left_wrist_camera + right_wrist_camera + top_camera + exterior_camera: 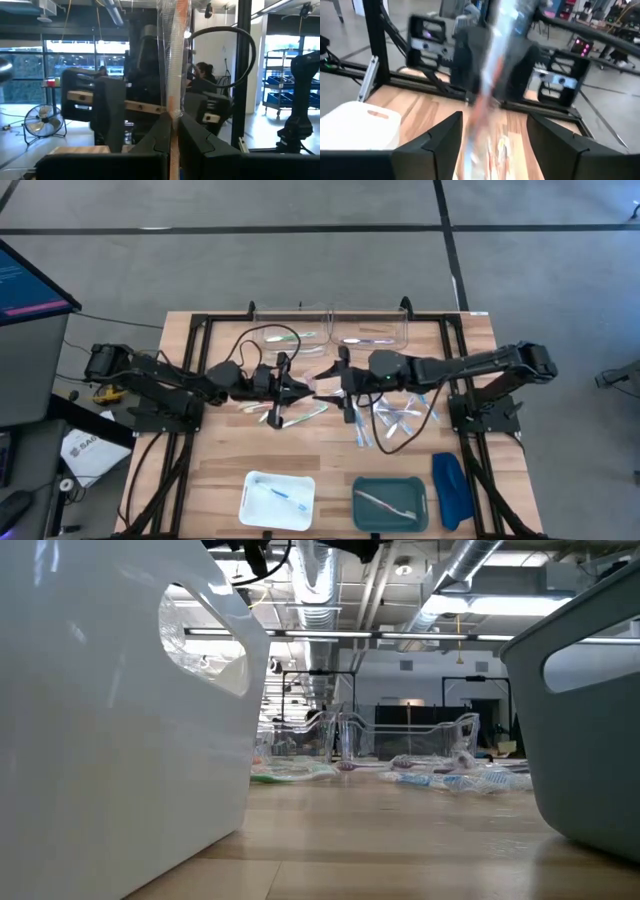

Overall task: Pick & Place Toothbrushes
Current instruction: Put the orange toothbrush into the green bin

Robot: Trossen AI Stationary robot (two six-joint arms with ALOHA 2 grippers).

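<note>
My left gripper is above the middle of the table, shut on a clear-wrapped orange toothbrush. My right gripper faces it from the right, open. The same toothbrush shows blurred between its spread fingers; I cannot tell whether they touch it. Loose toothbrushes lie flat on the table below both grippers and to the right. A blue toothbrush lies in the white tray. A pink one lies in the green tray. My left gripper pinches the wrapped toothbrush between its two fingers. The fingers come level from the table's left and lie across the toothbrush. It stands roughly upright, most of it rising above the fingers, lifted clear of the table.
Two clear bins stand at the table's far edge with toothbrushes inside. A dark-blue oblong object lies right of the green tray. The arms' black frames stand at the table's left and right sides. In the low view both trays loom close.
</note>
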